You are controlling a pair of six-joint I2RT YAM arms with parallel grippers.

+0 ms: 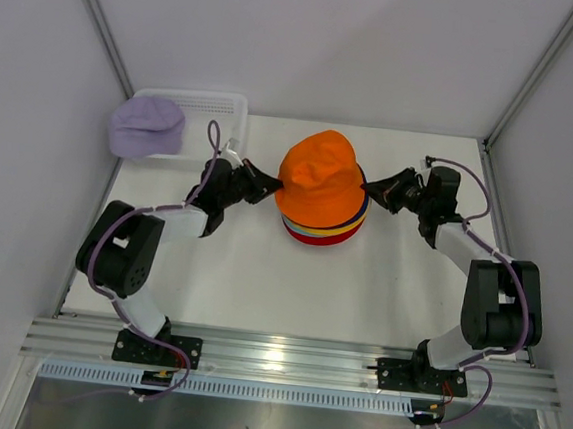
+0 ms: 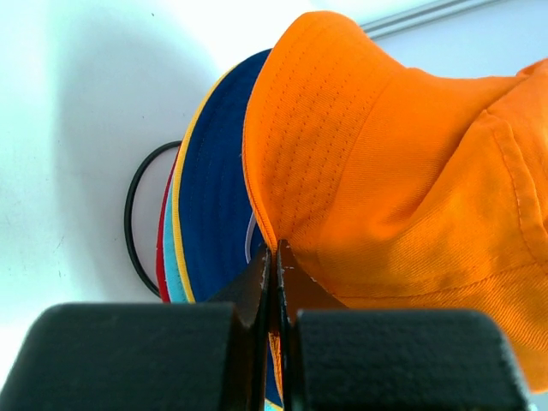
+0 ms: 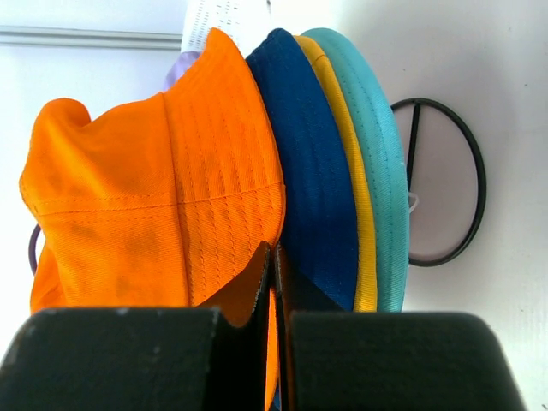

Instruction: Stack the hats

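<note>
Orange hat (image 1: 318, 177) sits on top of the stack at mid-worktop (image 1: 390, 294), crown a little crumpled. Below it, brims in order: navy hat (image 2: 218, 188), yellow hat (image 3: 344, 154), teal hat (image 3: 378, 145), red hat (image 2: 160, 250) lowest. A black wire frame (image 3: 476, 184) shows as a ring under the stack, against the worktop. Left tool (image 1: 272, 185) is at the stack's left side, its jaws closed almost flat together with the orange brim pinched between them. Right tool (image 1: 371, 192) is at the opposite side, jaws likewise nearly together, clamped on the orange brim. Lavender hat (image 1: 147, 126) is well apart from the stack, at the far left corner, resting at the left end of the white basket (image 1: 224, 107).
</note>
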